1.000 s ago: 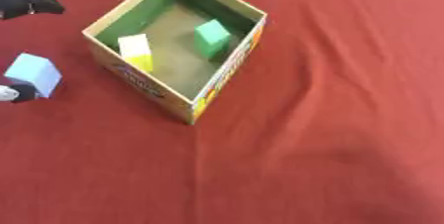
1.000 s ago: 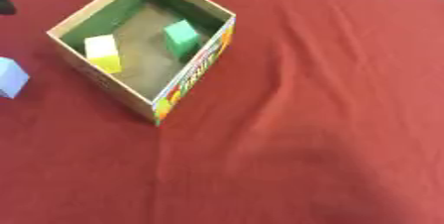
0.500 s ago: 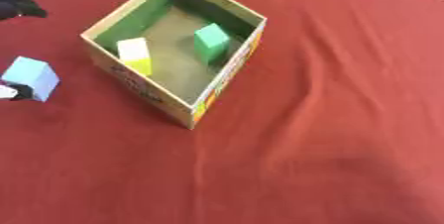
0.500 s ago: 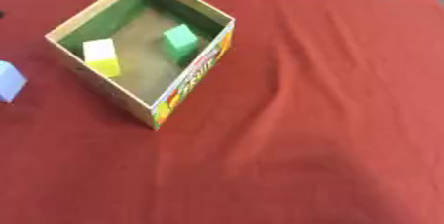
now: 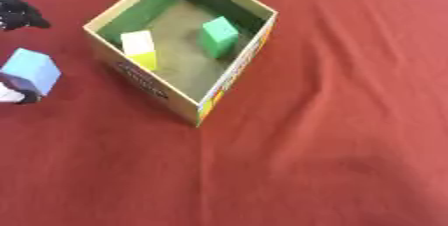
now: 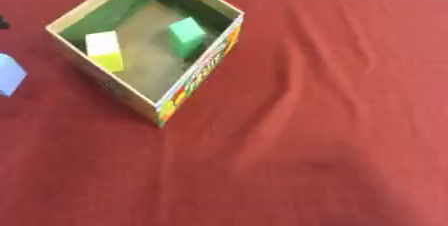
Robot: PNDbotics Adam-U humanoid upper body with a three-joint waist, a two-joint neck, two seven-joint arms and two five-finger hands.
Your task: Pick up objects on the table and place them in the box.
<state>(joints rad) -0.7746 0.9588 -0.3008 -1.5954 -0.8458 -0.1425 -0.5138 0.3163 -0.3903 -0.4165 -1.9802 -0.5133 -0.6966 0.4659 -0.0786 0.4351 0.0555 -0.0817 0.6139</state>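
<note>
Risking a drop short of the box (image 5: 229, 72): blue block (image 5: 31, 71) at tabletop's left edge, left hand (image 5: 17, 13) perhaps curled, grip untellable.

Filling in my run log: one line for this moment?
box: yellow block, green block inside | light blue block: on cloth, left of box | left hand: far left, fingers unclear

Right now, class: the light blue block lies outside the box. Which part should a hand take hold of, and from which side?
Probably the light blue block is best pinched across two opposite flat side faces, coming down from above. Its top face shows clearly and bare red cloth lies around most of it. Something small, dark and white touches its lower left edge, so avoid that side. The left hand is nearest.
</note>
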